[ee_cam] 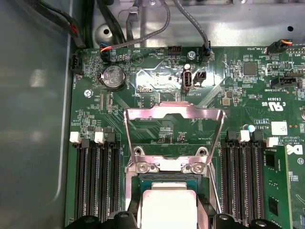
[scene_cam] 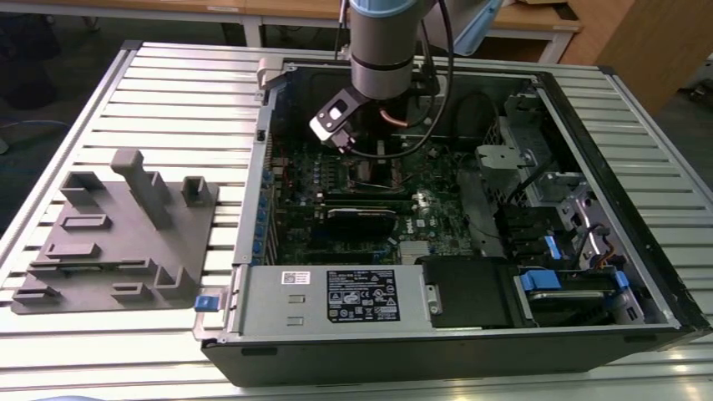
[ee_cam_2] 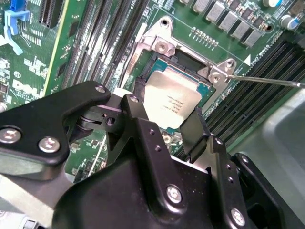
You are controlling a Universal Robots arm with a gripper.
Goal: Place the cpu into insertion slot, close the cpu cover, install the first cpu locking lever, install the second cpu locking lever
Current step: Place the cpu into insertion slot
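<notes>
Claw [ee_cam_2: 167, 114] first: clamped on the cpu [ee_cam_2: 174, 98], one black finger [ee_cam_2: 138, 124] pressed to each of two opposite edges, dull silver top face up between them. Hangs low inside the open computer case [scene_cam: 446, 351], at the end of the arm [scene_cam: 379, 42] reaching down from above in the exterior view. Holds the chip right at the insertion slot [ee_cam_2: 188, 59], within the silvery rim, a strip of dark socket bare beyond the chip's far edge in the second wrist view; seated or just above the contacts, impossible to tell. Behind the slot, in the first wrist view, the cpu cover [ee_cam: 174, 112] tipped open and standing up from its hinge, green circuit board [ee_cam: 90, 114] visible through the cut-out centre. Not yet closed, then. Off one hinge screw, a thin metal rod [ee_cam_2: 267, 81] slanting away over the board. On either side of the slot, banks of long black memory slots [ee_cam: 95, 181], and farther back a round coin cell [ee_cam: 114, 77]. Outside the case, toward the exterior view's left, a grey moulded fixture [scene_cam: 123, 234] lying on the slatted table [scene_cam: 179, 92], well apart from the work.
</notes>
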